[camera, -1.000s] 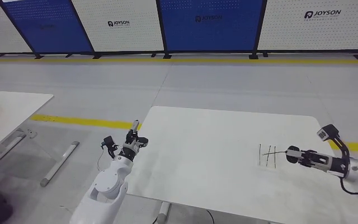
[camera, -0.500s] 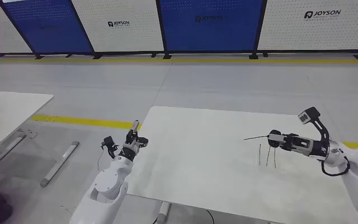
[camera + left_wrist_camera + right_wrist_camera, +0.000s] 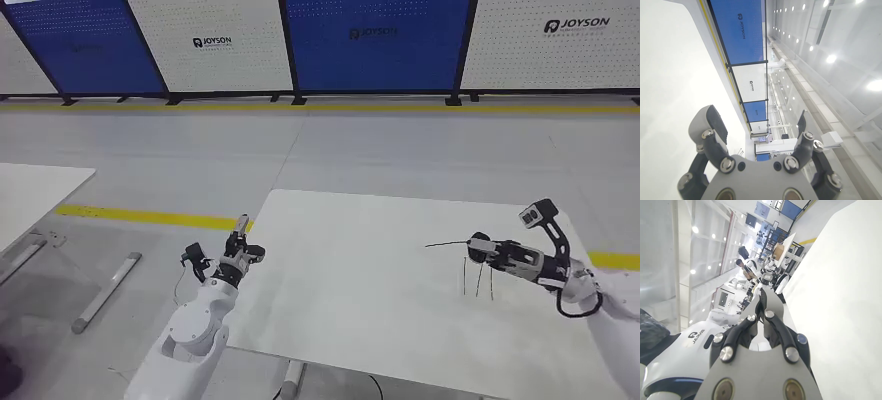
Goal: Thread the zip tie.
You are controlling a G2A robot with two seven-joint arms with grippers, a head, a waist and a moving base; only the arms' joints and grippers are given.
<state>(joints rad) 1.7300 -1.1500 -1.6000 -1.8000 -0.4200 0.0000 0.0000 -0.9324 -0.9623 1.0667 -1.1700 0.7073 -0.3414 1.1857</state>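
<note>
A thin black zip tie (image 3: pixel 447 243) sticks out sideways above the white table (image 3: pixel 350 290), pointing toward the table's middle. My right gripper (image 3: pixel 472 244) is shut on one end of it, and in the right wrist view the right gripper (image 3: pixel 761 296) has its fingers pressed together. More black zip ties (image 3: pixel 465 277) lie side by side on the table just below that gripper. My left gripper (image 3: pixel 242 226) hovers at the table's left edge, far from the ties. In its own wrist view the left gripper (image 3: pixel 761 123) is open with nothing between the fingers.
A second white table (image 3: pixel 40 195) stands off to the far left across the floor. Blue and white partition panels (image 3: pixel 375 45) close the back. The held tie and the left gripper are separated by a wide stretch of bare tabletop.
My right gripper has lifted one zip tie off the table and carried it left, toward the table's middle. The left arm has not moved.
</note>
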